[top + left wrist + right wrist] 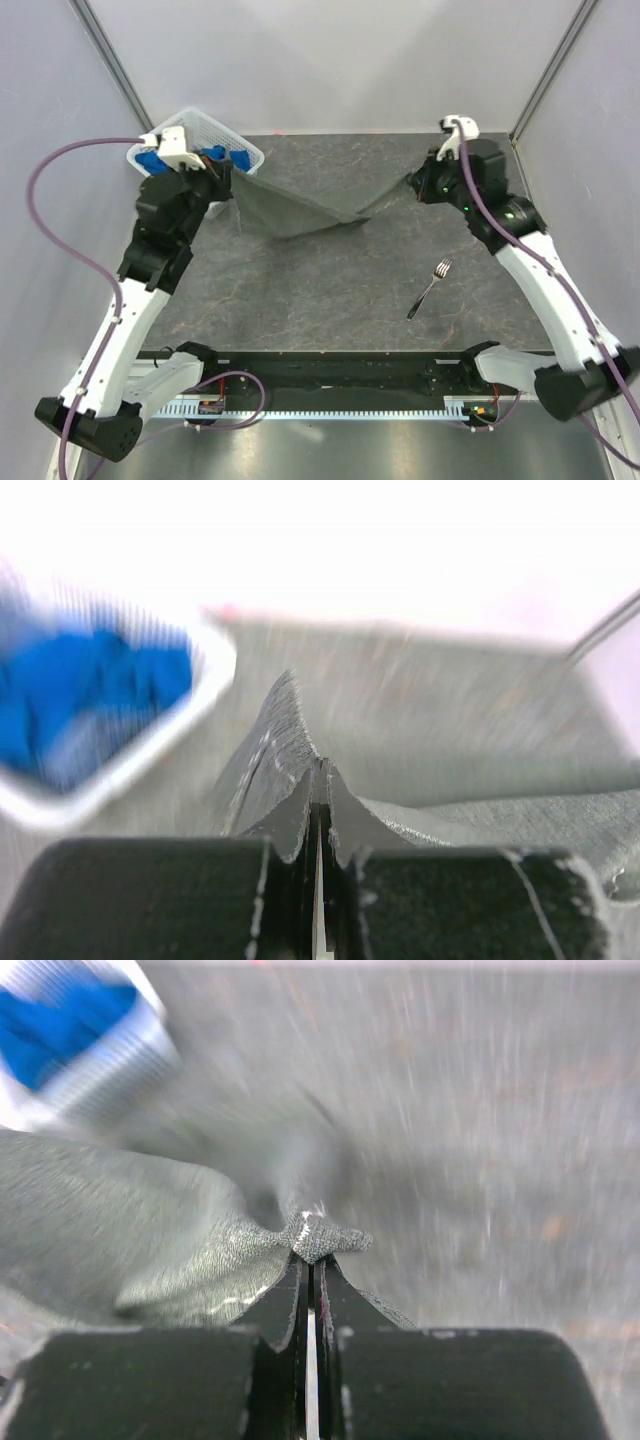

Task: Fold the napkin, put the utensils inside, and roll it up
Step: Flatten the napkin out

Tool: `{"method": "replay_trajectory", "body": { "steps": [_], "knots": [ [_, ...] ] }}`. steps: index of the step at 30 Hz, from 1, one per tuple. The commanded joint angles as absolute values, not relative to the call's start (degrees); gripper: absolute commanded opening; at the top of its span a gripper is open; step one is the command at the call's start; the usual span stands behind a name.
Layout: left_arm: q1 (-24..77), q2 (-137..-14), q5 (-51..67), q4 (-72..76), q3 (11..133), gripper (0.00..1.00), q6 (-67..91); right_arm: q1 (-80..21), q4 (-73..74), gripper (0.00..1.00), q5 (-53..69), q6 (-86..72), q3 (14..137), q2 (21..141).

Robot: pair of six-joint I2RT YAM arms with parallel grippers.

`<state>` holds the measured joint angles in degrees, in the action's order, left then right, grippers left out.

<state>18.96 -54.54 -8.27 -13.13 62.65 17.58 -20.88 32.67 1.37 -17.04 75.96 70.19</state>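
The left gripper point(230, 184) and right gripper point(412, 186) are each clamped on a corner of the napkin point(300, 212), which sags between them above the far table point(330, 290). Best, I judge, to lower both together with the cloth taut (slack invites wrinkles), clear of the fork point(431, 285) lying near right.

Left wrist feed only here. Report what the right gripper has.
Observer: The right gripper is shut on a corner of the napkin.
Operator: Locate the fork.
Observer: The fork lies on the table, nearer the arm bases than the napkin, toward the right arm, apart from the cloth.
Operator: Say whether the napkin lies flat.
Observer: No. It hangs between the left gripper and the right one, sagging in the middle.
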Motion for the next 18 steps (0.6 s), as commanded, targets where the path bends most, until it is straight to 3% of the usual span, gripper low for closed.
{"method": "replay_trajectory", "body": {
  "steps": [1,11,18],
  "knots": [
    [18.7,-50.9,-6.2,-6.2,71.6,0.02,10.0,-20.9,27.9,0.0,4.3,-13.3,81.2,62.9],
    [18.6,-47.2,-3.0,-4.9,80.7,0.02,8.1,-20.8,29.4,0.0,0.6,-14.0,89.4,57.0],
    [18.6,-57.5,-4.9,-4.1,82.4,0.02,7.4,-20.8,30.3,0.0,-8.3,-13.6,90.5,63.5]
  ]
}}
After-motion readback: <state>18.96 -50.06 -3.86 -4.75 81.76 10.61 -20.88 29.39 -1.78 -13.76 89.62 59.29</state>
